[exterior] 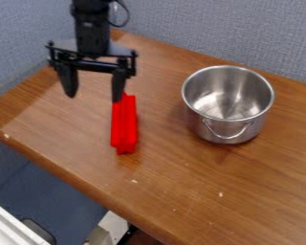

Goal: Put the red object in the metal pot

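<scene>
Fingers point(70, 81) released, spread apart above the wooden surface point(182, 181), nothing gripped. Red bar point(123, 125) lies flat on the surface, outside the pot, near the right-hand fingertip. Metal pot point(229, 104) upright at right, well apart from the bar, interior empty.

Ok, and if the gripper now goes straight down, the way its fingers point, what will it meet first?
Probably the bare wooden table, left of the red bar in the picture; one fingertip may brush the bar's far end, depth is unclear.
</scene>
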Controlling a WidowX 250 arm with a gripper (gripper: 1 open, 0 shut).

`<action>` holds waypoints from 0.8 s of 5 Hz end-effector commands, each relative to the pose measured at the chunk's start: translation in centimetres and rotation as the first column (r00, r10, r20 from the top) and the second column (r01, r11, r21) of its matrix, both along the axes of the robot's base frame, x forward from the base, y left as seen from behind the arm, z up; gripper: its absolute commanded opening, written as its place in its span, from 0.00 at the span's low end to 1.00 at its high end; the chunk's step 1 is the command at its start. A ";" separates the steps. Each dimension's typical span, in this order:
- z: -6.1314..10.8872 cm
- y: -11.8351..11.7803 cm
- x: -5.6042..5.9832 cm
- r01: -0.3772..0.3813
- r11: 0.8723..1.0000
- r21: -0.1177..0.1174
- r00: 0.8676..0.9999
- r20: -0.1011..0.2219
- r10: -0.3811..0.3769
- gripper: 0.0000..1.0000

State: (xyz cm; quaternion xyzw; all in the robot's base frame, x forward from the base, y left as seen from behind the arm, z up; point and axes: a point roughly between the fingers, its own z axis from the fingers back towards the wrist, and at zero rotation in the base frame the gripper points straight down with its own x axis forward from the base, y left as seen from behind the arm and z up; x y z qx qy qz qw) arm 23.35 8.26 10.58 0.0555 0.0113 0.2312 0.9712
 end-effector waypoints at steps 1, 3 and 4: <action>-0.1 -0.9 0.1 0.043 0.998 0.049 0.996 0.075 -0.046 1.00; -2.4 0.1 1.8 -0.087 0.996 0.036 0.991 0.108 0.082 1.00; -2.9 -0.1 2.7 -0.076 0.997 0.019 0.991 0.112 0.073 1.00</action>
